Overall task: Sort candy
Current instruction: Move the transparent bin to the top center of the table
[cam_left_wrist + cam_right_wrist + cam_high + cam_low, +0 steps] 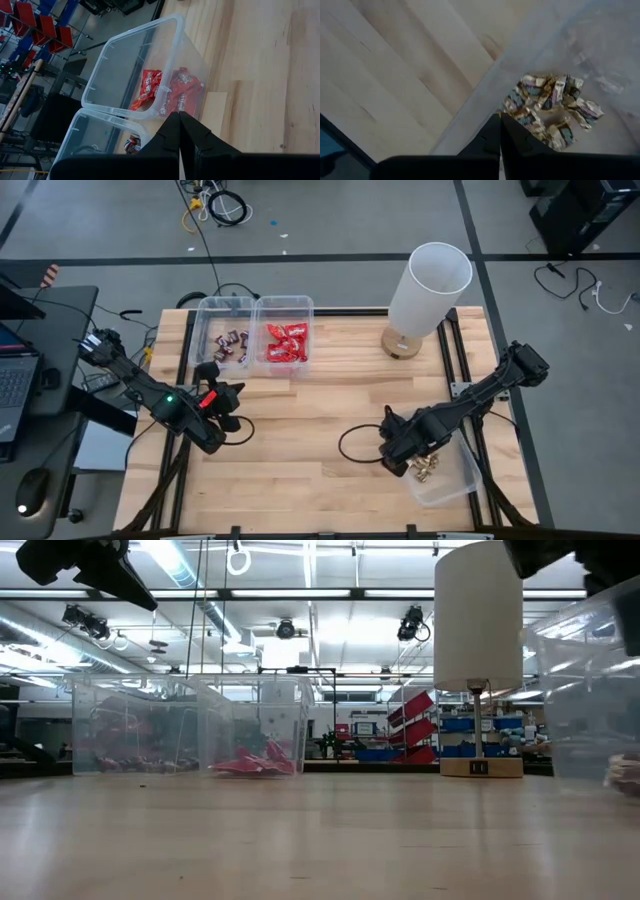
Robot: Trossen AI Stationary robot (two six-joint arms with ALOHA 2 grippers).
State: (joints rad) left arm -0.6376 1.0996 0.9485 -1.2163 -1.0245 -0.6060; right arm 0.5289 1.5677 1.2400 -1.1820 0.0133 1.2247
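Note:
The candy lies sorted in clear bins. Red packets (287,343) (170,92) fill one bin at the table's far edge. Dark mini bars (232,340) lie in the bin to its left. Gold-foil pieces (428,468) (550,107) sit in a third bin (455,485) at the near right. My left gripper (210,375) (179,125) hangs shut and empty above the table, pointing at the two far bins. My right gripper (395,458) (500,125) points down, shut and empty, over the left rim of the gold bin.
A lamp with a tall white shade (428,285) (478,660) stands on a wooden base at the far right. A dark cable loop (352,442) sticks out over the wood from my right gripper. Bare tabletop stretches across the middle and near side.

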